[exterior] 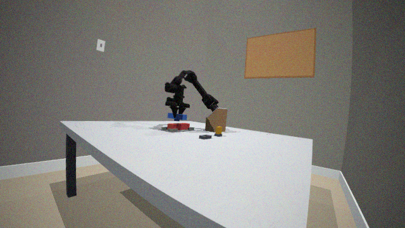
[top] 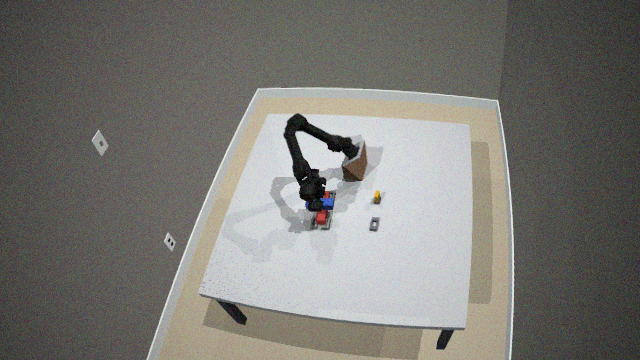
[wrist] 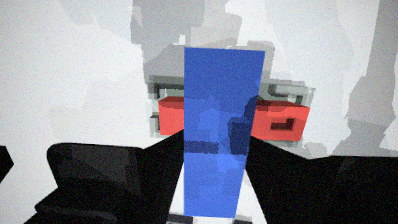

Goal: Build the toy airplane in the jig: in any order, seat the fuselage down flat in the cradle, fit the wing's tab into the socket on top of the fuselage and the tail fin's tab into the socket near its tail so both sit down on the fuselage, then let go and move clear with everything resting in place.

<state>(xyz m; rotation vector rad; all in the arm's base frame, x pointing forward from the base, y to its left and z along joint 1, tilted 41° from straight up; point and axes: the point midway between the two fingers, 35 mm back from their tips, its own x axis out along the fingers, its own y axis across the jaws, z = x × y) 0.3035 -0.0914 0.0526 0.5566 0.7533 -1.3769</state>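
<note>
My gripper (top: pixel 315 204) (exterior: pixel 178 116) (wrist: pixel 212 135) is shut on the blue wing (top: pixel 328 203) (exterior: pixel 183 117) (wrist: pixel 222 75). The wing is held level and crosswise above the red fuselage (top: pixel 321 218) (exterior: pixel 179 126) (wrist: pixel 171 117), with its tab pointing down and a gap below it in the exterior view. The fuselage lies in the grey cradle (top: pixel 313 227) (exterior: pixel 192 129) (wrist: pixel 162 79). The wing hides its middle and wing socket in the wrist view; the tail socket shows at right. The yellow tail fin (top: pixel 377 194) (exterior: pixel 219 130) stands upright in a small dark holder, apart from the cradle.
A small dark grey holder (top: pixel 371 228) (exterior: pixel 205 137), holding no part, lies near the tail fin. A brown angled block (top: pixel 355 171) (exterior: pixel 219 120) stands at the arm's base, behind the cradle. All stand on the white table (top: pixel 400 280) (exterior: pixel 253 171).
</note>
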